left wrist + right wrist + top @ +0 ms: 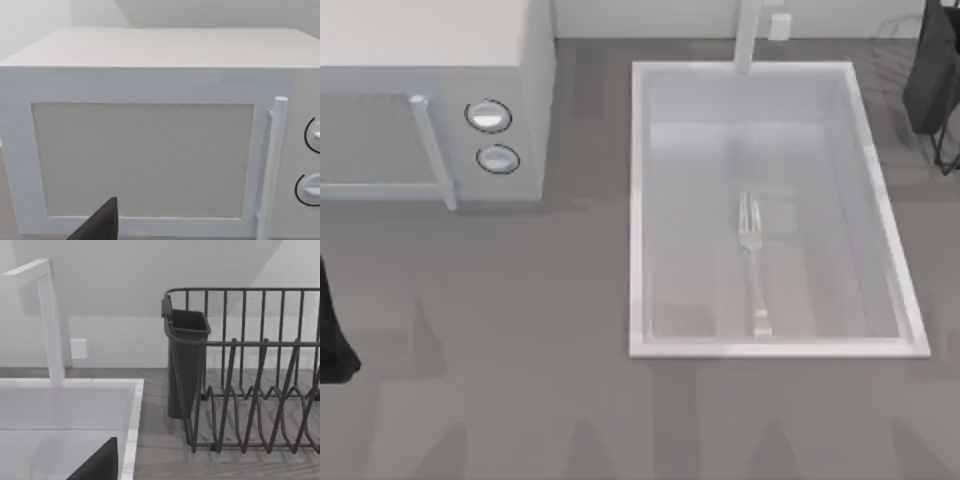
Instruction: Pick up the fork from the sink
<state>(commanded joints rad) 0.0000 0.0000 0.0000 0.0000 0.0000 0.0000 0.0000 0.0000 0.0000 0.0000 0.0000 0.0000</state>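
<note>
While no gripper is near it: the fork [753, 262] lies flat on the sink [638, 200] floor, right of centre, tines toward the faucet [748, 35].
Top view: left arm [332, 330] parked at the table's left edge; microwave [520, 120] well apart from the basin.
Left wrist view: one dark finger [100, 224] before the microwave door; whether it is released or clenched, I cannot tell.
Right wrist view: a finger [100, 465] over the sink corner, state likewise untellable; dish rack [250, 375] beside.
Step advice: descend vertically, straddle the handle mid-length.
Room: open above; rim walls confine sideways travel.

Left arm [332, 335] parked at table's left edge, nothing held
</note>
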